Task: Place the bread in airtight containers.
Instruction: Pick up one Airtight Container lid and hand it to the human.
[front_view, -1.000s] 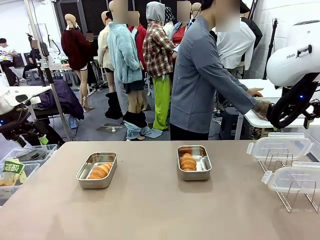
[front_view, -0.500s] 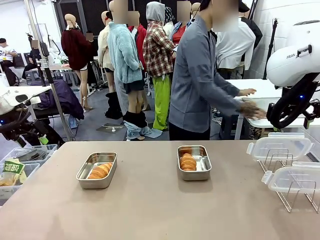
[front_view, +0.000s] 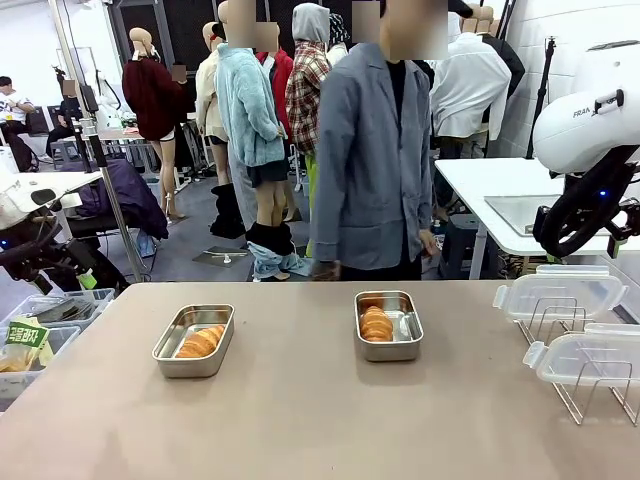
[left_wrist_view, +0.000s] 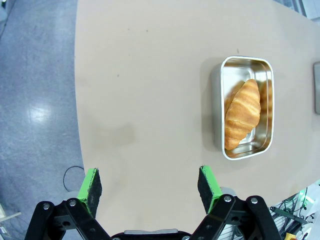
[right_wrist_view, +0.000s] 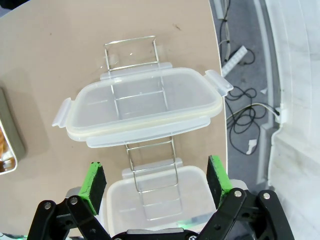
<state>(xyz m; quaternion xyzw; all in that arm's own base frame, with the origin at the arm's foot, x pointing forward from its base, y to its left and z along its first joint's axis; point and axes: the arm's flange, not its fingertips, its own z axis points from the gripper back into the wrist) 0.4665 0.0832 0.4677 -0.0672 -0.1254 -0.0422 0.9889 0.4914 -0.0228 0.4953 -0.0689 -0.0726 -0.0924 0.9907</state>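
— So, what sat on the beige tabletop (front_view: 300, 430)?
— A wire rack (right_wrist_view: 150, 150) carrying clear plastic lids (right_wrist_view: 142, 105). Then the shallow steel left container (front_view: 185, 366) and the matching right container (front_view: 390, 351), both uncovered, each holding a golden ridged bread roll (front_view: 201, 342).
— And the end effectors?
— The left end effector (left_wrist_view: 148, 181) and the right end effector (right_wrist_view: 156, 180) both gaped wide, empty.

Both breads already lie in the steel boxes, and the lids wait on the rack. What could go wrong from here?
The two clear lids lean on a thin wire rack beside the table edge; the open right pincer pulling one might tip the rack or knock the other off.
The bread lies slantwise in its container; a lid pressed down might squash it.
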